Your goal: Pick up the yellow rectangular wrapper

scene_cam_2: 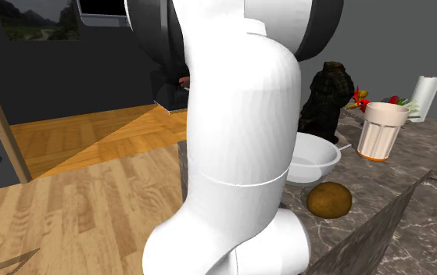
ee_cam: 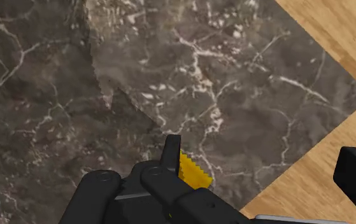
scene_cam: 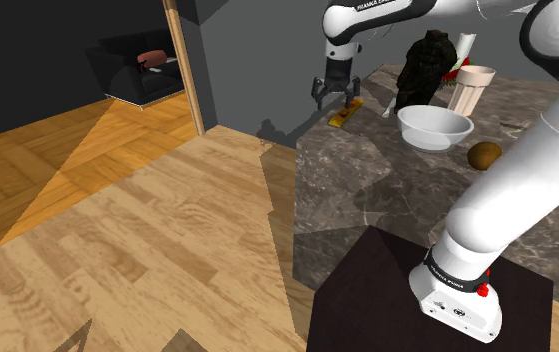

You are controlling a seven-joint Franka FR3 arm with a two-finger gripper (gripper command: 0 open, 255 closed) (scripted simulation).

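Black fingers [ee_cam: 172, 153] of the gripper [scene_cam: 334, 97] stand wide apart, clasping nothing, above the marble counter [scene_cam: 387, 180]. At the shoulder view's upper middle, the yellow wrapper [scene_cam: 348, 112] lies flat near that counter's edge, just beneath the gripper.

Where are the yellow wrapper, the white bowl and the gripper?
yellow wrapper [scene_cam: 344, 116]: shoulder view, middle of the strip.
white bowl [scene_cam: 433, 136]: shoulder view, outer wall.
gripper [scene_cam: 334, 100]: shoulder view, midway between its open fingertips.
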